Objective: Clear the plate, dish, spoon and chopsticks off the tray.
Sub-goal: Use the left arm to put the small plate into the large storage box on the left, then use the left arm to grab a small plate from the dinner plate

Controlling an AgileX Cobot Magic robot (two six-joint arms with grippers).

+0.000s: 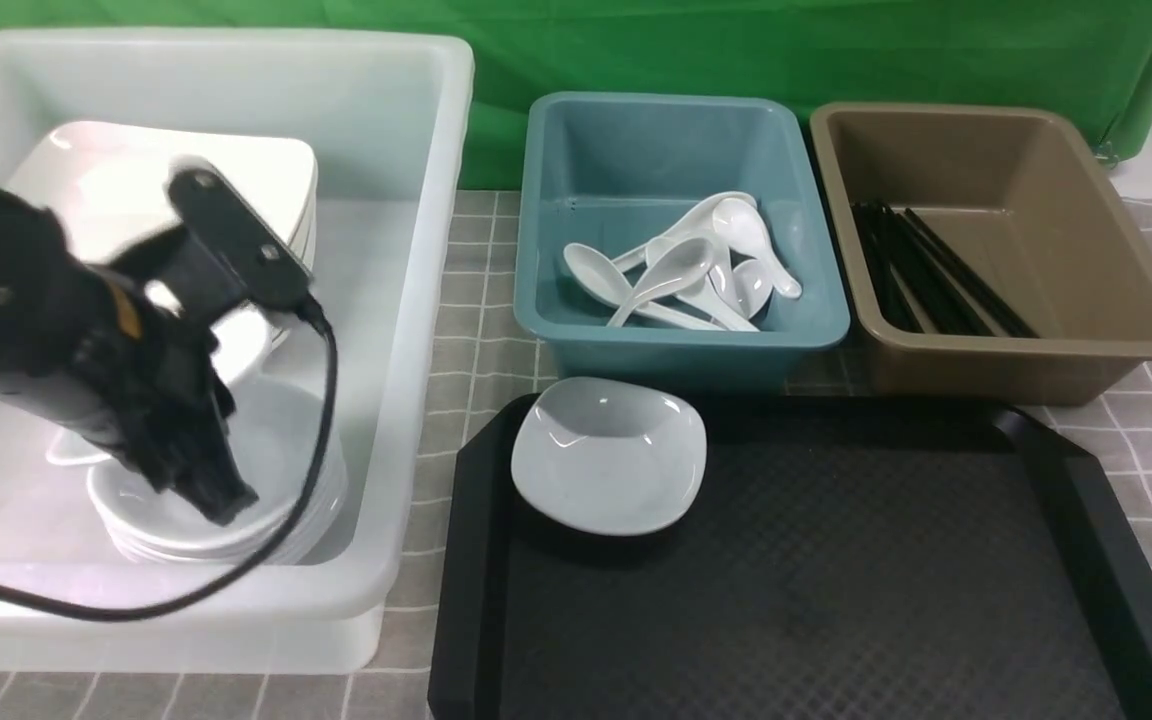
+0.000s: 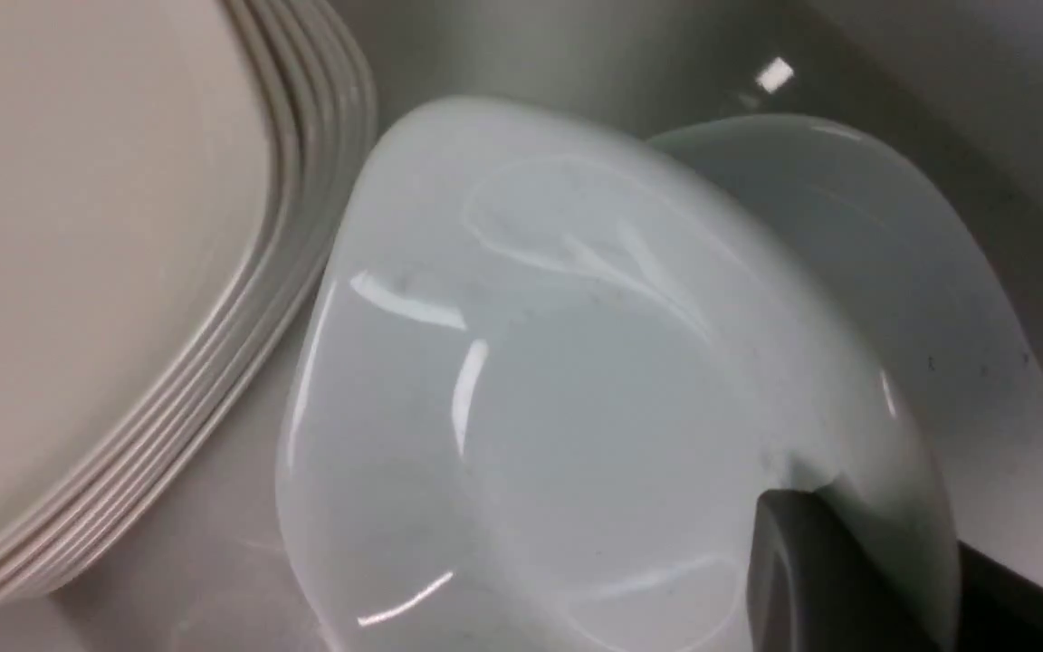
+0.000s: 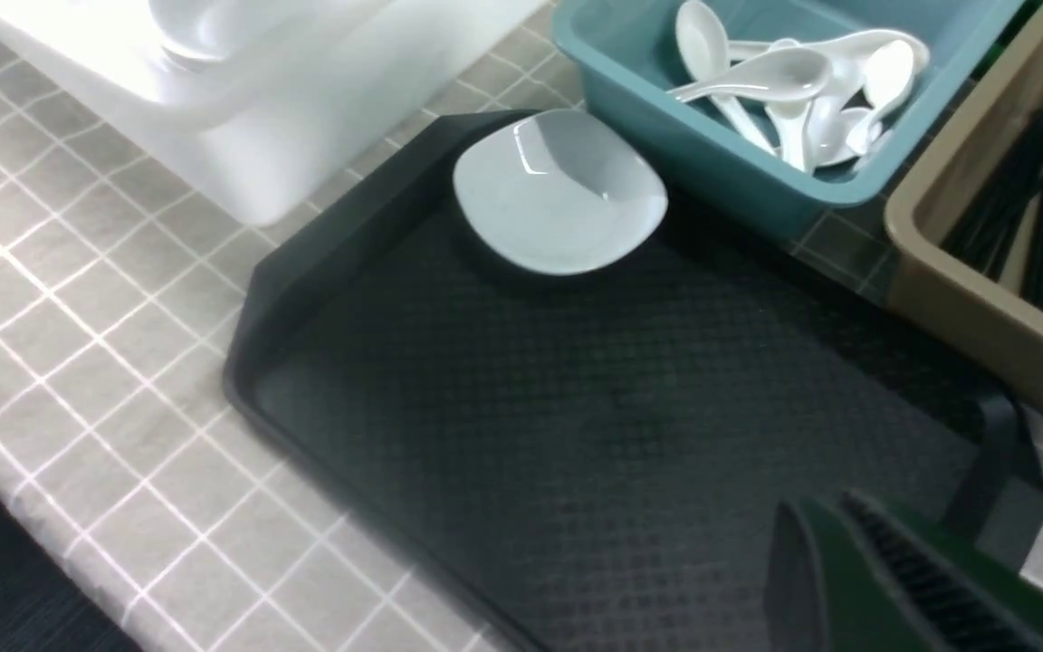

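The black tray [image 1: 836, 560] holds one small white dish [image 1: 608, 455] at its far left corner; it also shows in the right wrist view [image 3: 559, 190]. My left gripper [image 1: 221, 495] is down inside the white bin [image 1: 416, 300]. In the left wrist view it [image 2: 902, 561] is shut on the rim of another small dish [image 2: 576, 407], tilted over a stack of dishes [image 2: 938, 272]. Large plates [image 1: 186, 165] are stacked at the bin's back. Spoons [image 1: 696, 270] lie in the teal bin, chopsticks [image 1: 936, 275] in the brown bin. My right gripper [image 3: 856, 561] hovers shut over the tray's corner.
The teal bin [image 1: 681, 340] and brown bin [image 1: 996, 350] stand side by side just behind the tray. The white bin's wall is close to the tray's left rim. A black cable [image 1: 316, 440] hangs from my left arm into the bin. A checked cloth [image 1: 466, 330] covers the table.
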